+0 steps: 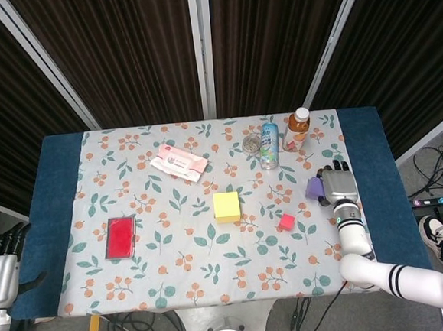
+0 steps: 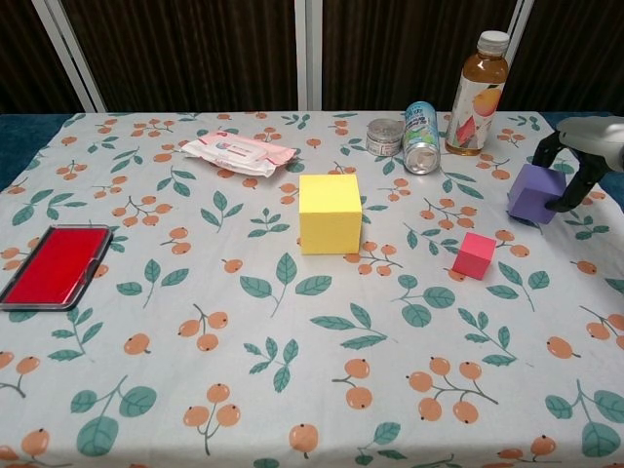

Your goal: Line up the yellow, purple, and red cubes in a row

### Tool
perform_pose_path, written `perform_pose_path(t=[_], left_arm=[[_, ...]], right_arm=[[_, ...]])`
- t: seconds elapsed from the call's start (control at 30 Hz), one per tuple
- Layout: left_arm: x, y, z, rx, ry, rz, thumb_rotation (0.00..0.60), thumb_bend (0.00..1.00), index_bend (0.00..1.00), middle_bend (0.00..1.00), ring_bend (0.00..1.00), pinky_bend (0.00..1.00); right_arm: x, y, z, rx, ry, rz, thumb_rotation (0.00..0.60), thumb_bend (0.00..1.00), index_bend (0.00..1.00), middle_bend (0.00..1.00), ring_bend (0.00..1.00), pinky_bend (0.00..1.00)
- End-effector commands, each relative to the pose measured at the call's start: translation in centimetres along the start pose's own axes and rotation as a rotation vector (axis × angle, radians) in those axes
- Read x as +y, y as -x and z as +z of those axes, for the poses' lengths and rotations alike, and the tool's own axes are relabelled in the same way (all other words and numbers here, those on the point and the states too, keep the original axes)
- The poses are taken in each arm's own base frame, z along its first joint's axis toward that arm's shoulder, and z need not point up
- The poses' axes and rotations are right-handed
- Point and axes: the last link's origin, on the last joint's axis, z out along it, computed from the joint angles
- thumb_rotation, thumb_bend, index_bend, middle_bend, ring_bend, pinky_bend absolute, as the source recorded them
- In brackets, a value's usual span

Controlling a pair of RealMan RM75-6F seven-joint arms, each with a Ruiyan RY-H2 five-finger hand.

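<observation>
right robot hand point(image 1: 337, 185): grey, black fingers | arm: white, black bands | wrist: green light

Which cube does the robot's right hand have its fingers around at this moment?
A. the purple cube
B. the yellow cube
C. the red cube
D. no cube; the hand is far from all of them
A. In the chest view the right hand has fingers on both sides of the purple cube, while the yellow cube and red cube stand free.
</observation>
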Motion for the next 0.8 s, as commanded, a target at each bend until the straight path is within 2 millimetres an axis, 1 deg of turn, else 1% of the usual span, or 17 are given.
perform_pose_path(t=[0.03,0.13,0.23,0.4,0.5,0.63,0.8], left_arm=[[0.0,0.0,0.0,0.001,-0.001,0.000,0.600,0.14,0.17,0.19,0.14,0.16],[0.0,-0.1,0.0,0.001,-0.003,0.001,0.600,0.14,0.17,0.19,0.14,0.16],[-0.1,-0.1,-0.1,0.000,-0.007,0.002,0.600,0.14,0.17,0.19,0.14,0.16],[-0.3,-0.1,-0.2,-0.001,-0.016,0.003,0.600,0.14,0.17,0.19,0.14,0.16],[-0.4,-0.1,-0.4,-0.001,-0.022,0.002,0.600,0.14,0.17,0.19,0.14,0.16],[-0.6,0.0,-0.5,-0.005,-0.030,0.003,0.600,0.14,0.17,0.19,0.14,0.16],[-0.6,0.0,-0.5,-0.005,-0.030,0.003,0.600,0.14,0.17,0.19,0.14,0.16]], right_arm=[[-1.6,-1.8,-1.2,-0.004,-0.102,0.038,0.600,0.32,0.45,0.21,0.01,0.00],[-3.3,-2.7,-1.9,-0.027,-0.194,0.032,0.600,0.32,0.45,0.20,0.00,0.00],[-5.1,-2.9,-2.1,-0.036,-0.255,0.011,0.600,0.32,0.45,0.19,0.00,0.00],[-8.1,-2.6,-1.7,-0.049,-0.317,-0.016,0.600,0.32,0.45,0.18,0.00,0.00],[-9.6,-2.1,-1.5,-0.054,-0.341,-0.046,0.600,0.32,0.45,0.18,0.00,0.00],[-10.9,-1.4,-1.4,-0.059,-0.357,-0.073,0.600,0.32,0.45,0.16,0.00,0.00],[-11.9,-0.7,-1.3,-0.066,-0.367,-0.087,0.600,0.32,0.46,0.16,0.00,0.00]])
